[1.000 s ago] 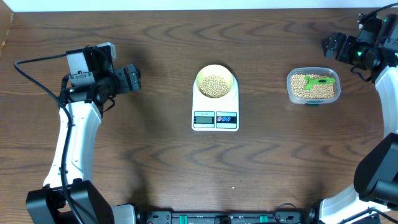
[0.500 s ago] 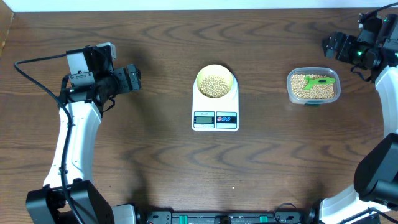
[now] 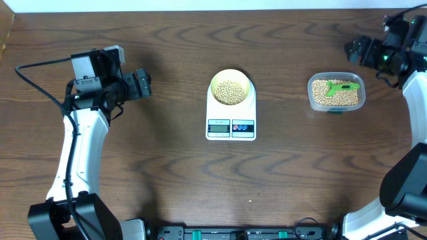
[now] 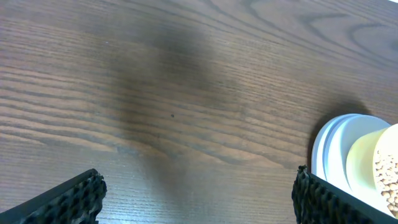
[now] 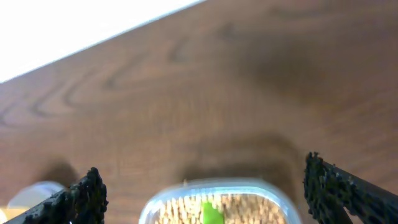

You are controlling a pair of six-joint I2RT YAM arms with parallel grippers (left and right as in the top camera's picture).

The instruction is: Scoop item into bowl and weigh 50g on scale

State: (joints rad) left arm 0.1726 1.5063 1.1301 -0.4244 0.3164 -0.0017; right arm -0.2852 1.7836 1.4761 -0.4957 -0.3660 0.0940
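- Beans fill the middle of the pale-yellow bowl, in a heap that sits below its rim.
- The bowl stands on the round platform at the far end of the white scale, near the middle of the worktop.
- The scale's display and its red and blue buttons face the near edge; the reading is too small to tell.
- More beans lie in a clear tub, well to the right of the scale and apart from it.
- A green scoop rests on the beans inside the tub, touched by neither arm.
- The left pincer hangs over bare wood to the left of the scale, pointing toward it. In the left wrist view its two fingers stand wide apart with nothing between them, so it is released, and the edges of the scale and bowl show at the right.
- The right pincer hovers beyond the tub, toward the far right corner. In the right wrist view its fingers are spread wide and empty, with the tub and scoop low between them.
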